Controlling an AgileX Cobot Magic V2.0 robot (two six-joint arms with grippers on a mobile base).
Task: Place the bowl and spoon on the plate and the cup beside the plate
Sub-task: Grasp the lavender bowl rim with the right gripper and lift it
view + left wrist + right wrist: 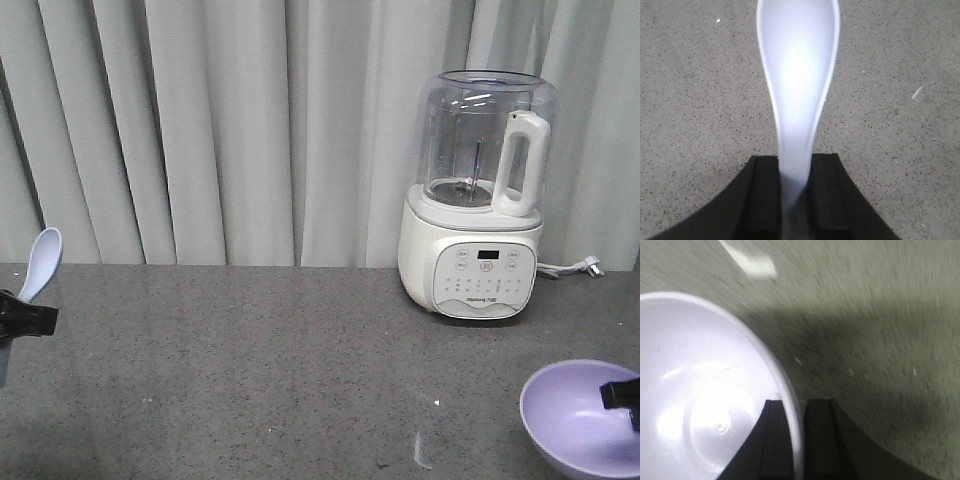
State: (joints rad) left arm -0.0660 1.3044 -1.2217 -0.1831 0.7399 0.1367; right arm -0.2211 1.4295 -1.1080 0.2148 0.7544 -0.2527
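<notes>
At the left edge of the bench (280,370), front view:

1. Spoon (42,262). Pale blue-white. It is held clear of the surface with the oval scoop uppermost, leaning slightly to the right. The handle runs down into the left pincer (28,318).
2. Left pincer. Black, clamped on the spoon's handle. In the left wrist view its two fingers (762,200) press the handle from either side, and the scoop reaches out over speckled grey bench.

At the lower right corner, front view:

3. Bowl (575,420). Lilac-purple, smooth, tipped so that its inside faces the camera, and partly cut off by the frame edge. Whether its base touches the bench cannot be told.
4. Right pincer (618,395). Black, closed on the bowl's right-hand rim. The right wrist view shows one finger (775,440) inside the bowl wall and the other outside it. That view is streaked with blur.

At the rear right of the bench:

5. Blender (480,200). Cream base with a button panel, clear jug and white handle. It stands upright, well apart from both the spoon and the bowl.
6. Cable plug (590,265). It lies just beside the blender's base.

Behind the bench:

7. Curtain (200,130). Pale grey, hanging in folds across the whole width.
</notes>
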